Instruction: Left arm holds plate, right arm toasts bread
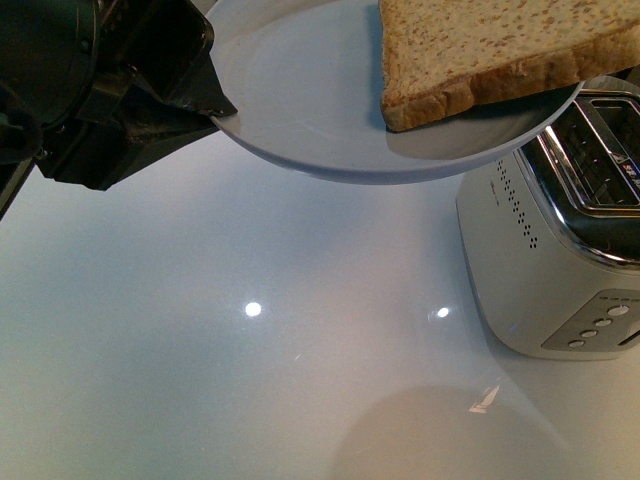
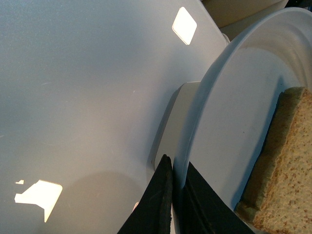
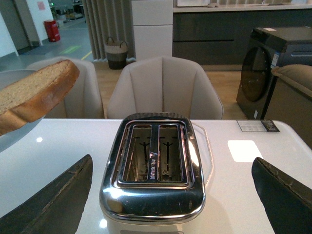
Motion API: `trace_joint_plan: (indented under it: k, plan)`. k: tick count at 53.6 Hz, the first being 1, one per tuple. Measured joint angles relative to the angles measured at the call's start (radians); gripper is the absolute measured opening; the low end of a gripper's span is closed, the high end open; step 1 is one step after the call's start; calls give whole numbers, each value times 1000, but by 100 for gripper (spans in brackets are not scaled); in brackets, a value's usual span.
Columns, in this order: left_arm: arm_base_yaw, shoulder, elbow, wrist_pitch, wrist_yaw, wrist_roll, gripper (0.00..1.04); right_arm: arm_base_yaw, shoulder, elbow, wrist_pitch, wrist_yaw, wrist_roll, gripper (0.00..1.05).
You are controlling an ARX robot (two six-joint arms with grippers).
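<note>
**Bread slice (image 1: 500,50) sat close to sliding off a plate (image 1: 300,110) pinched at one edge**

Your left hand (image 1: 215,108) was closed on the plate's rim, with one jaw above it and one below. It held the plate clear of the bench (image 1: 250,400) and beside the toaster (image 1: 570,250). The wholemeal slice lay on the far side from that grip, and its crust overhung the rim toward the toaster.

That was the weak point. With the load opposite a thin edge pinch, the plate could have pivoted in the jaws, and any tilt would likely have sent the slice onto the bench.

Your right hand (image 3: 171,161) was spread wide and empty, short of the toaster and facing it. If it had reached in low, it could have knocked the rim or pushed the slice off. A flat or skewed grasp would probably have jammed the slice at a slot mouth.
</note>
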Motion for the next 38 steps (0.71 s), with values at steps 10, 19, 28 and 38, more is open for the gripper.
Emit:
trace_joint_plan:
  k: [10, 19, 28, 38]
  plan:
    - [0, 0, 0, 0, 0, -2, 3, 0, 0, 0, 0, 0, 0, 96]
    - [0, 0, 0, 0, 0, -3, 3, 0, 0, 0, 0, 0, 0, 96]
    - [0, 0, 0, 0, 0, -3, 3, 0, 0, 0, 0, 0, 0, 96]
    - [-2, -2, 0, 1, 3, -5, 3, 4, 286, 171, -465, 51, 140, 96]
